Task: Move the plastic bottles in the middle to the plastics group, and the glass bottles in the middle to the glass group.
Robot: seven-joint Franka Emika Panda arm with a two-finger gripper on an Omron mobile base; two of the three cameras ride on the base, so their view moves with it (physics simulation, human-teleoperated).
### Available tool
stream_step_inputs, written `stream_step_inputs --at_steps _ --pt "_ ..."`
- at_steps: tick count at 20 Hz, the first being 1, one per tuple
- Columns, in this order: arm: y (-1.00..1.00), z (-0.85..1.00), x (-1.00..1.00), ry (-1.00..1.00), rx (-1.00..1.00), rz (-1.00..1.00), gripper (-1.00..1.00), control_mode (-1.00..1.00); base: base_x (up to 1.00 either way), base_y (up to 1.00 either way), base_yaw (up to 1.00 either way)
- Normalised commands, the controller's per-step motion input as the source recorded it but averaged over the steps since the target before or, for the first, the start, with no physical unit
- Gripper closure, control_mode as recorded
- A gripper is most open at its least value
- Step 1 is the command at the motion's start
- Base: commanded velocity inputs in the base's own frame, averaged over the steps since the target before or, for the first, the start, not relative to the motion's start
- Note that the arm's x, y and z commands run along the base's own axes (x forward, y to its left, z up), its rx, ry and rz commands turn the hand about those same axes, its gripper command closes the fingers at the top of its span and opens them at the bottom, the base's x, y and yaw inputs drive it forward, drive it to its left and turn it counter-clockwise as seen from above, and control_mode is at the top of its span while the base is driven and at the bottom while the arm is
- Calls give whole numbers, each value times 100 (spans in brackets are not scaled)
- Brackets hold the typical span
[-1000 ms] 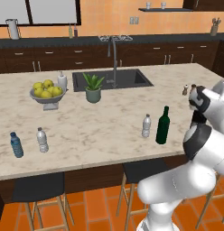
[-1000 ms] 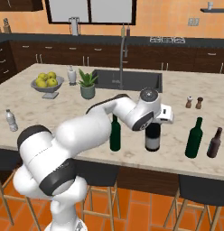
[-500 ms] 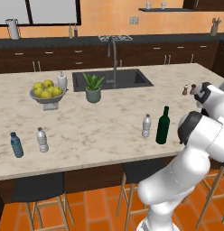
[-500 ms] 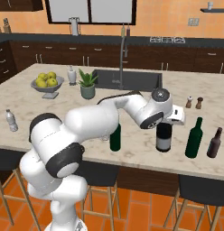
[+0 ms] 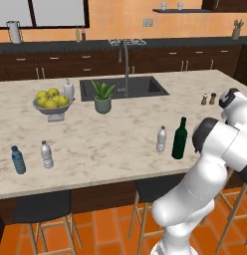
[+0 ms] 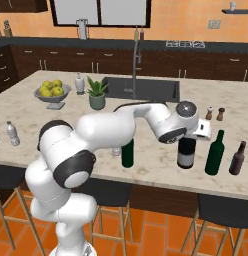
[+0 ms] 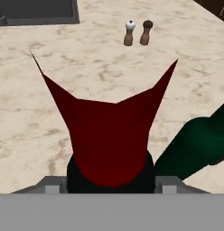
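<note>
Wine bottle (image 6: 186,152), black with a red foil neck, is held upright by the gripper (image 6: 188,131), clamped around its neck, on the right part of the marble counter (image 6: 146,165). A tall green glass bottle (image 6: 215,153) stands just to its right; salt and pepper shakers (image 7: 137,32) are seen farther back.

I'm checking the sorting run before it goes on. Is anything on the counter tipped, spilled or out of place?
Nothing is tipped or spilled. The wine bottle stands upright under the gripper, beside the tall green bottle.
</note>
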Motion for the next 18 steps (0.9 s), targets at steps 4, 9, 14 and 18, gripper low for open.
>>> stream_step_inputs --at_steps 4,9,14,18 --pt "0 -57 0 -9 0 0 100 -100 0 0 0" --pt "0 -40 0 -2 0 0 100 -100 0 0 0" --pt "0 -21 0 -4 0 0 100 -100 0 0 0" --pt "-1 0 20 -4 -1 0 100 -100 0 0 0"
